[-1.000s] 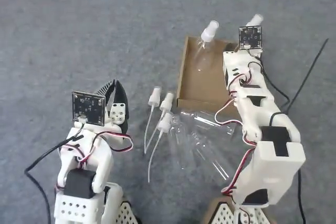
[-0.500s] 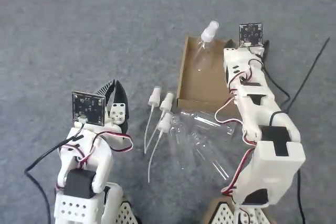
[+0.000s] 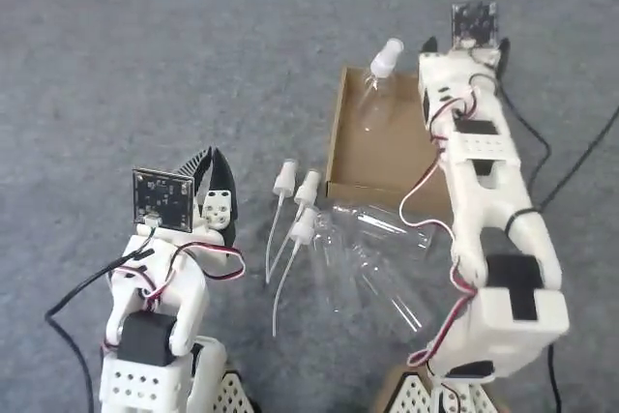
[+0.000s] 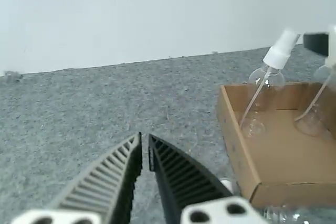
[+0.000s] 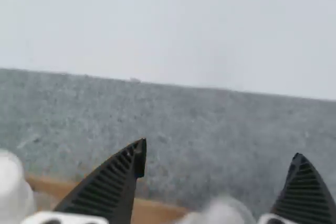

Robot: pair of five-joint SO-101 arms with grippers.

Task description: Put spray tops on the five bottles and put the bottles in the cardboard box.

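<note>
Cardboard box (image 3: 372, 162) holds capped bottles (image 4: 261, 90); the right pincer (image 5: 219, 153), spread wide above one, could knock it over. Left pincer (image 4: 145, 140) pressed together.

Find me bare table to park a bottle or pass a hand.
Free: the wide grey mat between the left claw, the cardboard box and the far edge. Crowded: the near side of the box, where loose spray tops and uncapped bottles lie bunched together.
</note>
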